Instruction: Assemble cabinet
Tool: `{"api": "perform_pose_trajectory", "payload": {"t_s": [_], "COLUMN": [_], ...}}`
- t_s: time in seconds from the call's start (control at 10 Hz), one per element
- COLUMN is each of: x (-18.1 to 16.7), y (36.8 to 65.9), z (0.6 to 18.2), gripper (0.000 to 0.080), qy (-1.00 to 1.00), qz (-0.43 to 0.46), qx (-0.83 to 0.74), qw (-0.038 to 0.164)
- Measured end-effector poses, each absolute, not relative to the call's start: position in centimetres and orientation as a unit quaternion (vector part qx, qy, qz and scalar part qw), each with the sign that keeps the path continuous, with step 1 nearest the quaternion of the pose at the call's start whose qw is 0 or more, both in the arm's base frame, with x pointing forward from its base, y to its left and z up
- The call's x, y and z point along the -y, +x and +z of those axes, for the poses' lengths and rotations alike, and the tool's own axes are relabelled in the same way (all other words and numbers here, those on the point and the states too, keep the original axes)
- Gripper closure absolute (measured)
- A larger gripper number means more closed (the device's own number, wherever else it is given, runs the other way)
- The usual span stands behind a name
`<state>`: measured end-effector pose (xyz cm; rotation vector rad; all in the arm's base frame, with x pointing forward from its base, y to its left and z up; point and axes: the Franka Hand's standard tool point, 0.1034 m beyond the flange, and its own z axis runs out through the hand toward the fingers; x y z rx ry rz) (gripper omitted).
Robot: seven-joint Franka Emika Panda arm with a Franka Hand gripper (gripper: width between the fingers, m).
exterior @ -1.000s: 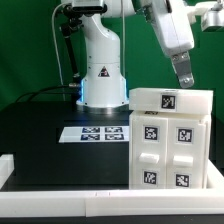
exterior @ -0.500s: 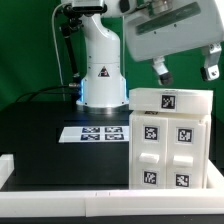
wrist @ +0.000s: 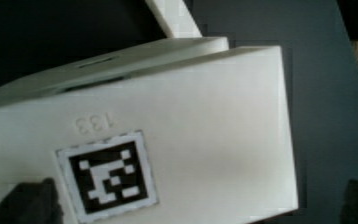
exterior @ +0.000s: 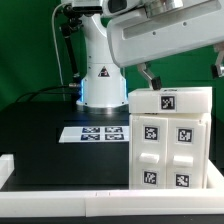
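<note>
The cabinet (exterior: 170,140) is a large white box with several tags on its panelled front and one tag on its top. It stands upright on the black table at the exterior view's right. My gripper (exterior: 183,72) hangs just above the cabinet's top, open wide and empty. One finger (exterior: 148,76) is near the top's left edge and the other (exterior: 218,66) near its right edge. The wrist view looks down on the cabinet's top (wrist: 194,100) and its tag (wrist: 108,172). The gripper (wrist: 194,205) spans the top, with a dark fingertip (wrist: 27,202) at one side.
The marker board (exterior: 95,133) lies flat on the black table, to the exterior view's left of the cabinet. The arm's white base (exterior: 100,72) stands behind it. A low white rim (exterior: 60,205) runs along the table's front and left edges.
The gripper has swung round, come closer to the camera and lowered toward the cabinet's top, its fingers now spread across the top's width. The cabinet's body has not moved, but its top has shifted and tipped slightly.
</note>
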<state>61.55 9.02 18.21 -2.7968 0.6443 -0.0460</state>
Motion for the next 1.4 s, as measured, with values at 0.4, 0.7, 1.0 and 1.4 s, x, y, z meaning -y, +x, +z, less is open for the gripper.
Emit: {"api": "perform_pose_trajectory", "payload": {"t_s": [0.4, 0.7, 1.0, 1.4], "x": [-8.9, -8.8, -8.4, -8.6], "y": [61.8, 61.6, 61.6, 61.6], "z": [18.8, 18.4, 18.4, 17.6], "gripper": [0.0002, 0.0002, 0.0002, 0.0002], "qy": [-0.993, -0.983, -0.965, -0.897], "qz": [-0.051, -0.060, -0.067, -0.095], "qx": [0.045, 0.150, 0.242, 0.429], "qw": [0.100, 0.091, 0.080, 0.039]}}
